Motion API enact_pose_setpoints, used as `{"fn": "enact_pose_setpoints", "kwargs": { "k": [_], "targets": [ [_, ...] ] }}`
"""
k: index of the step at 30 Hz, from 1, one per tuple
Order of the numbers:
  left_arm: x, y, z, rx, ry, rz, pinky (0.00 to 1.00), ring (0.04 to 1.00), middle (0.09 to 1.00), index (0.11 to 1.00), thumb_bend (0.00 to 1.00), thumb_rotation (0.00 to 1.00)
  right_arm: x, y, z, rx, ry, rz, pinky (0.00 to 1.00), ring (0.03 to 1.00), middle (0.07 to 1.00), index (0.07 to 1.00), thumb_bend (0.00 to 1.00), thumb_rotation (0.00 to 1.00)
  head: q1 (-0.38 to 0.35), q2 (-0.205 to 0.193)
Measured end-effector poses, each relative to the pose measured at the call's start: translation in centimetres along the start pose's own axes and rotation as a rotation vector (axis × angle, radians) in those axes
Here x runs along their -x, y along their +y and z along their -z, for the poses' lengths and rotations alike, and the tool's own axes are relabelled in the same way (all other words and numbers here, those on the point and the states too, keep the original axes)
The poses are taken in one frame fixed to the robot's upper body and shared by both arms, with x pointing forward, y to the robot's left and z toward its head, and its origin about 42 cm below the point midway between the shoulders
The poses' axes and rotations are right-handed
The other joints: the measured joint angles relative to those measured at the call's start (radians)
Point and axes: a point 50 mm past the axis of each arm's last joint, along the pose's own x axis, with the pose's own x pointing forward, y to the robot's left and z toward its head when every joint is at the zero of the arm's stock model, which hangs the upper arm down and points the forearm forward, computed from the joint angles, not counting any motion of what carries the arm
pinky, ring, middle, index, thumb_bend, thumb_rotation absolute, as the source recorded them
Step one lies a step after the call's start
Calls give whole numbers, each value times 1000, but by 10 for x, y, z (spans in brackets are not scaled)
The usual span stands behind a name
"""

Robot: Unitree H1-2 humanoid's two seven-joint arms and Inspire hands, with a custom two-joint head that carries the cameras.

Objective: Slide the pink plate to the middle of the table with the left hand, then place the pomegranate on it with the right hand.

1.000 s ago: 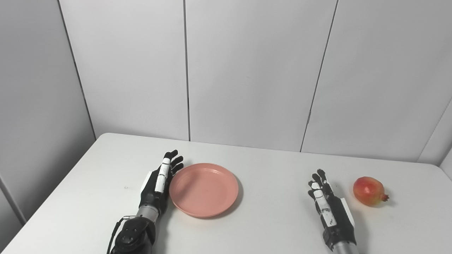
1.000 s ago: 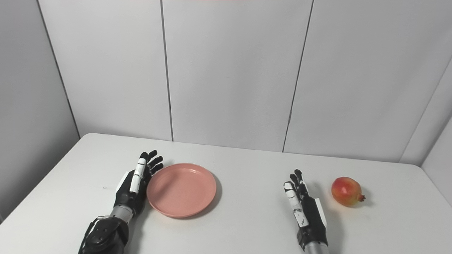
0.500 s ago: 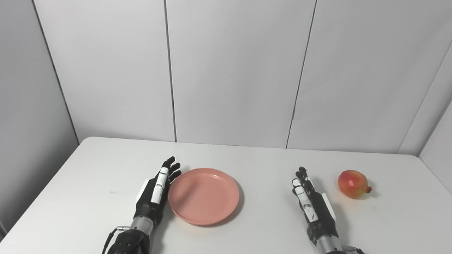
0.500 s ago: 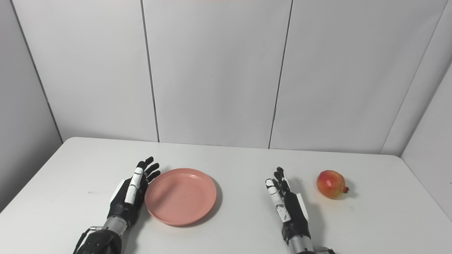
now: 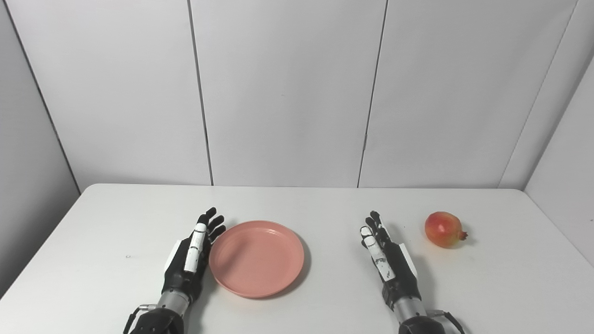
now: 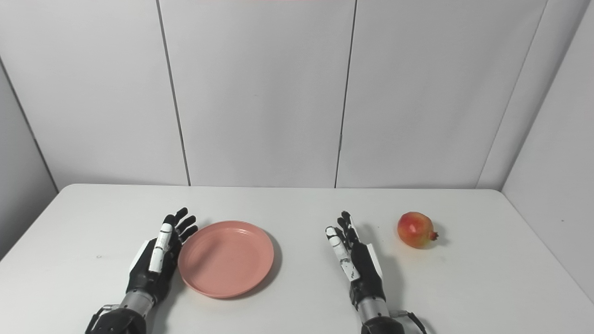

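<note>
My left hand (image 5: 190, 253) stands on edge on the plain white table (image 5: 325, 292), fingers straight and spread, holding nothing, its palm against the left rim of the round pink plastic plate (image 5: 256, 258). My right hand (image 5: 389, 260) is likewise unclenched and empty, edge-on to the right of the plate and apart from it. Farther back and to the right, the red-yellow round pomegranate (image 5: 443, 229) lies on the table, near my right fingertips but not touching.

Both my forearms ran off the near edge of the view. My left hand (image 5: 189, 262) stood edge-on against the pink plate (image 5: 256, 258), hiding its palm; whether it touched the rim I could not tell. The table (image 5: 325, 208) was cut off near.
</note>
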Motion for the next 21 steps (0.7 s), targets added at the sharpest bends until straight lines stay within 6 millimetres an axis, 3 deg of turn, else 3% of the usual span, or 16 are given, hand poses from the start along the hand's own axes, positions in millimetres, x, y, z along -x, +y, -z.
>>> {"fn": "enact_pose_setpoints", "kwargs": {
  "k": [21],
  "targets": [
    [4,-32,9,62,-34,47,881,913,918,913,510,999,-1,0,0,-12,1,-6,953,950,977,990,599,819,31,2]
  ]
}}
